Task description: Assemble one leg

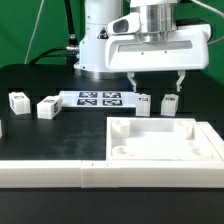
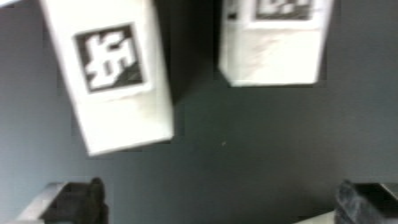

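Two small white plastic posts point(image 1: 17, 100) point(image 1: 47, 107) are lying at the exterior view's left, then the marker board point(image 1: 97, 98). The gripper point(image 1: 156, 82), jaws spread wide, is hovering above the small white tagged leg point(image 1: 145, 103) and its twin point(image 1: 169, 103); a large white tray-like piece point(image 1: 160, 140) is lying nearby.

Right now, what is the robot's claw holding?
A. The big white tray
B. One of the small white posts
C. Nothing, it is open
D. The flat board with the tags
C: the gripper is open and empty, and the two legs below it are untouched.
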`<state>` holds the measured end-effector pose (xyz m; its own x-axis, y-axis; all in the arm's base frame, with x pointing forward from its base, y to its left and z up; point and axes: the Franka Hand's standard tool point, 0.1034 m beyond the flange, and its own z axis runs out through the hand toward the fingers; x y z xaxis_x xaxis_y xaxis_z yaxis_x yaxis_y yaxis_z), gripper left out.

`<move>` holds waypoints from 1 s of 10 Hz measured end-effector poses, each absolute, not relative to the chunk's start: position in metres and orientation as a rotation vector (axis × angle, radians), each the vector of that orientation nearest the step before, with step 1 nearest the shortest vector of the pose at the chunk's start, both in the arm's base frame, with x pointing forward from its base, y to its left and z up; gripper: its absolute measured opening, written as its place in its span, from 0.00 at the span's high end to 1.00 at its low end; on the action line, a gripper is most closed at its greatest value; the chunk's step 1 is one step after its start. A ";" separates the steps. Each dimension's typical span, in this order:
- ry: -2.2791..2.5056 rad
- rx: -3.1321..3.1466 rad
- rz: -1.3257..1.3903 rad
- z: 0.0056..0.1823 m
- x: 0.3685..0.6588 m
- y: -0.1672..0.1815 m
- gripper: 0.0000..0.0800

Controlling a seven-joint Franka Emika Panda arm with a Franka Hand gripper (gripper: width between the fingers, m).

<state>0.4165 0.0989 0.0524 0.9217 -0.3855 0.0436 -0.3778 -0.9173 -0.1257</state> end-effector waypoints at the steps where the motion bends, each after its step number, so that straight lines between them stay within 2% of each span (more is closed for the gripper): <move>1: 0.727 -2.927 -0.088 0.052 0.414 0.106 0.19; 6: 0.691 -2.936 0.033 0.049 0.410 0.105 0.19; 10: 0.520 -2.870 0.525 0.055 0.396 0.117 0.19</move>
